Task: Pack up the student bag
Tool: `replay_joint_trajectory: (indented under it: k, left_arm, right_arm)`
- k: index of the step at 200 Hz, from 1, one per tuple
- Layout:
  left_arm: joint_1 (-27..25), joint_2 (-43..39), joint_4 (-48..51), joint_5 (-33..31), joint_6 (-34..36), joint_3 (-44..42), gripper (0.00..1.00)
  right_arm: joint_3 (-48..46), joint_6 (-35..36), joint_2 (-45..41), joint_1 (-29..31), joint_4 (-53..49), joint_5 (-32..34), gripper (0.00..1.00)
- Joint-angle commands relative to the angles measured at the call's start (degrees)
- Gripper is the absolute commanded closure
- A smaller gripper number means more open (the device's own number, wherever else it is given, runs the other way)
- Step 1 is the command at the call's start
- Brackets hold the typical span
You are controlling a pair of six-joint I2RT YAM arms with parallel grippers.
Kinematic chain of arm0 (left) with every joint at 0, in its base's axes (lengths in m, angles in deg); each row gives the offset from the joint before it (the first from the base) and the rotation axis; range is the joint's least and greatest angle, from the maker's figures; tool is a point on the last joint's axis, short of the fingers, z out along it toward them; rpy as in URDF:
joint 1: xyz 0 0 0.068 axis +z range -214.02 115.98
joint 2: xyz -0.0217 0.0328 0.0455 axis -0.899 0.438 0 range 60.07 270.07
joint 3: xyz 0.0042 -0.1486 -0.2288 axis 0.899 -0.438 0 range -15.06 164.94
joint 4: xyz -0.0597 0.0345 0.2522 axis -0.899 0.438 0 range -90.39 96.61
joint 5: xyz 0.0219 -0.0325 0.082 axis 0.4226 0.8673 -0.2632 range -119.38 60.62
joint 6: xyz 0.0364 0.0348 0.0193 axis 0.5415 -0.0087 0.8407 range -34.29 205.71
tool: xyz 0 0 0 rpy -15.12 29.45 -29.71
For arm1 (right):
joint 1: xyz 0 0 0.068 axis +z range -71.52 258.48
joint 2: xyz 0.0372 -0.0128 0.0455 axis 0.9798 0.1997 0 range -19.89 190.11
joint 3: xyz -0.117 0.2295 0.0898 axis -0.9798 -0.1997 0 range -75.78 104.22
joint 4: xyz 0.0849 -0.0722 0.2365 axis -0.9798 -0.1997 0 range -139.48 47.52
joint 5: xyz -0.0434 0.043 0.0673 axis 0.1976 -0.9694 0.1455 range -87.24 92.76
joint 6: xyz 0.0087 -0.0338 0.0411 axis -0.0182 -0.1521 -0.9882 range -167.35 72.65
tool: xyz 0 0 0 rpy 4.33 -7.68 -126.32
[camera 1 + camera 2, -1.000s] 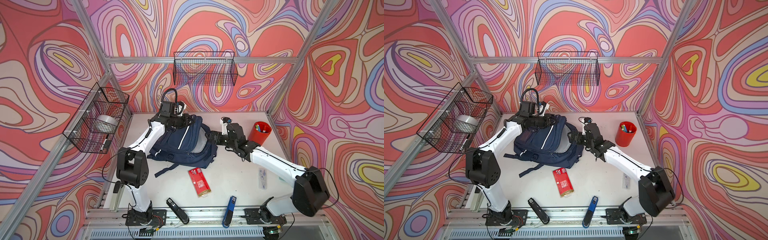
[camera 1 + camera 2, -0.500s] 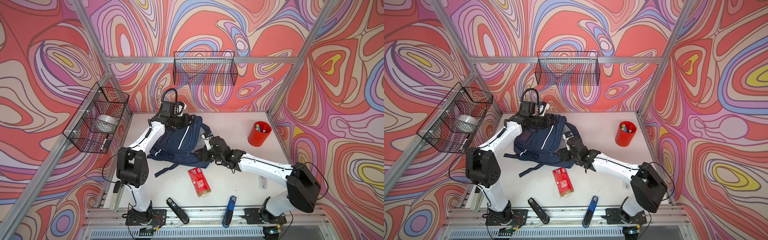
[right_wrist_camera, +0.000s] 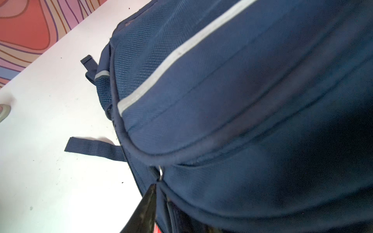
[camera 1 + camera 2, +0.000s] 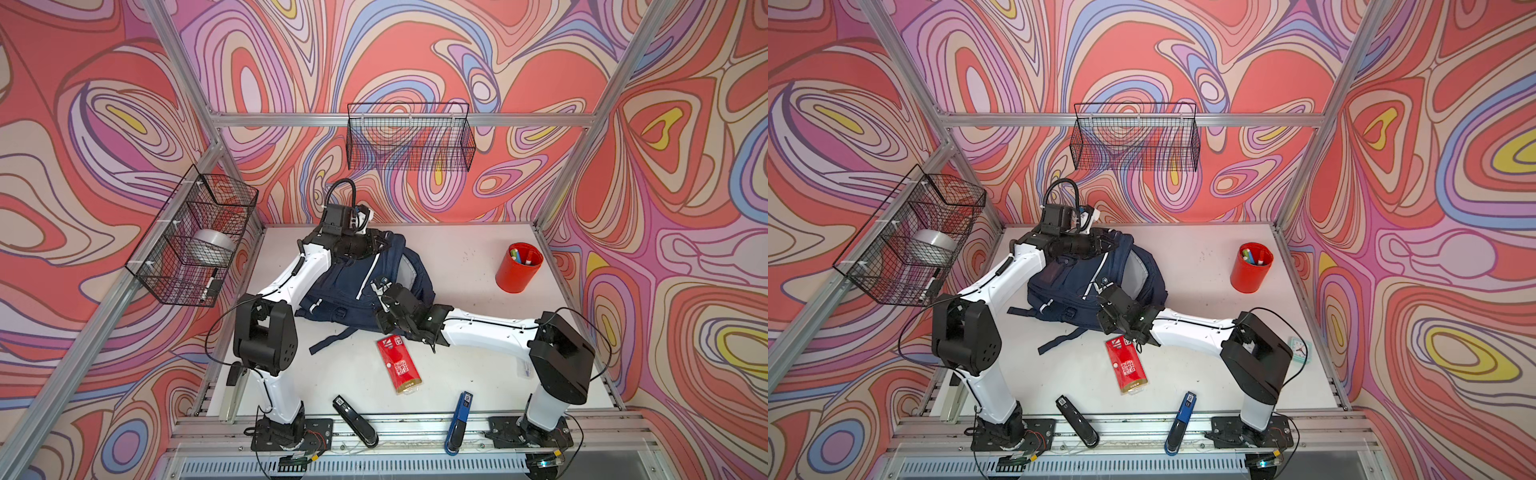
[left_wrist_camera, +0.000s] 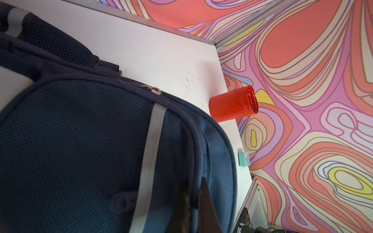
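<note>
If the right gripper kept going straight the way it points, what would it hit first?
The student bag: the right gripper points into its edge, zipper pull just ahead. They look nearly touching, though depth is unclear.

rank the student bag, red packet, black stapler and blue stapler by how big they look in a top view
1. student bag, by far the largest
2. red packet
3. black stapler and blue stapler: they look about alike, so I won't rank them
</note>
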Motion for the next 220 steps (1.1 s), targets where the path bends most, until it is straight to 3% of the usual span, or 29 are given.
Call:
replay_joint_trajectory:
  k: [1, 14, 87, 112, 140, 220]
  left_arm:
    - [0.8, 0.3, 1.6, -2.4, -1.1, -0.4, 1.00]
    - [0.8, 0.6, 1.8, -1.9, -1.3, 0.1, 1.00]
    - [0.7, 0.7, 2.0, -2.1, -1.6, 0.5, 1.00]
    - [0.7, 1.0, 3.1, -2.3, -1.4, 1.8, 1.00]
    - [0.7, 1.2, 3.3, -1.9, -1.5, 2.3, 1.00]
    - [0.8, 0.4, 3.5, -1.9, -1.2, 1.9, 0.97]
  right_arm:
    - [2.6, 2.7, 3.0, 0.1, 0.1, 2.9, 0.75]
    - [2.5, 3.5, 3.9, 0.1, 0.8, 2.0, 0.81]
    - [-2.8, 4.7, 4.8, 0.1, 6.1, 0.9, 0.77]
    - [-4.4, 5.9, 4.5, 0.3, 9.2, -0.1, 0.81]
    - [-5.1, 5.3, 3.7, 0.8, 8.9, 3.4, 0.94]
    - [-6.2, 5.8, -1.6, 0.8, 5.7, 6.5, 1.00]
